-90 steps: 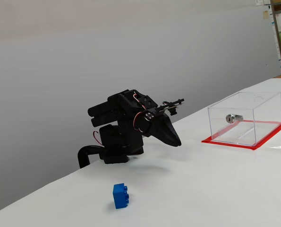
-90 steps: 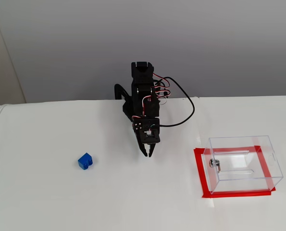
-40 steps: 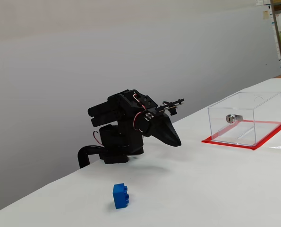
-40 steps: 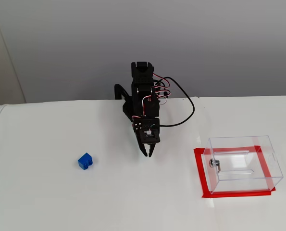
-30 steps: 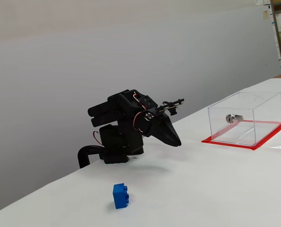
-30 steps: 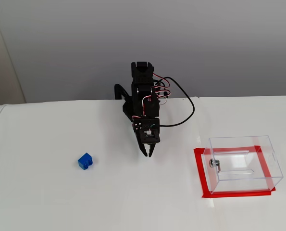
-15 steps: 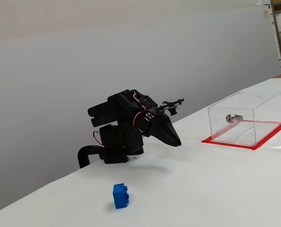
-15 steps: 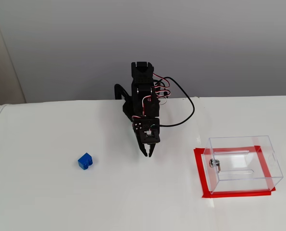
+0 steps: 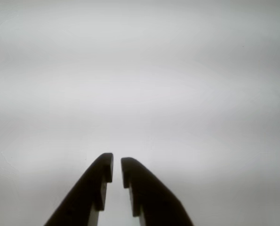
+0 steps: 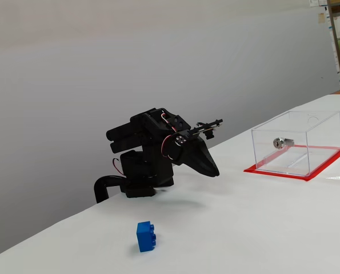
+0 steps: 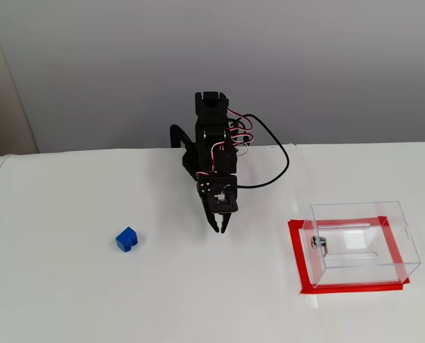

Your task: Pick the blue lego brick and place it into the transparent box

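Blue lego brick (image 11: 127, 239) alone, fingers (image 9: 100, 179) nearly together

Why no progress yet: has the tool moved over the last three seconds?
No. In both fixed views the tool sits in the same place, folded near the arm's base, between the blue lego brick and the transparent box.

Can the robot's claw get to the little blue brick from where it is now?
Probably yes. The blue lego brick sits alone on the white table, with nothing between it and the gripper. The gripper is folded near the arm's base, its tips close together, so it must swing over and open first.
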### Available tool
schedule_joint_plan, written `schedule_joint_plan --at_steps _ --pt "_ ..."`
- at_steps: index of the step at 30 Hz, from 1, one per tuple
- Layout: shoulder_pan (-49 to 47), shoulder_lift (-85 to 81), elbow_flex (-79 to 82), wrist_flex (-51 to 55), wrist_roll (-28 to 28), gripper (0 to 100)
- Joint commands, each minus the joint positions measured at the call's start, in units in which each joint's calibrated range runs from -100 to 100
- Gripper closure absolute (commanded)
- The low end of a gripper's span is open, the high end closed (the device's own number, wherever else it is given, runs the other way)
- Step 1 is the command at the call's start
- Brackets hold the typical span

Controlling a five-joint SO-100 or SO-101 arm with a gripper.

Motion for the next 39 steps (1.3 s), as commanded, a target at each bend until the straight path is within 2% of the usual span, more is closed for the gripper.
schedule_joint_plan --at_steps 1,39 --pt "0.4 -0.5 0.6 0.1 0.2 98" --pt "0.4 -0.5 0.6 0.1 0.2 98"
